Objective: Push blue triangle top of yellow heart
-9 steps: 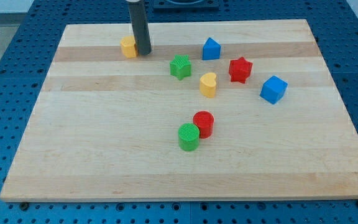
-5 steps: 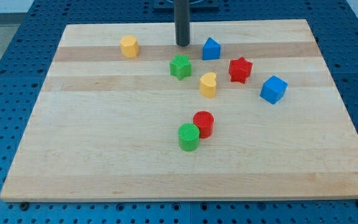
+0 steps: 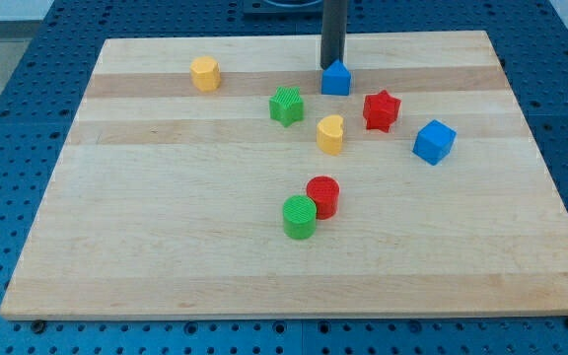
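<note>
1. Since the earlier frames, my tip has travelled from beside the yellow block at the view's upper left, across the top of the desk, toward the view's right; none of the blocks has shifted.
2. My tip now stands directly above the blue triangle in the view, right at its top edge; whether it touches, I cannot tell.
3. I carry no pincer, only a straight dark rod, so nothing is apart, together or clamped.
4. The blue triangle lies near the desk's top edge, up from the yellow heart and a little to the view's right of it, with a clear gap between them.
5. A green star sits to the view's left of the heart, a red star to its right, and a blue cube further right.
6. Lower down, a red cylinder and a green cylinder stand touching.
</note>
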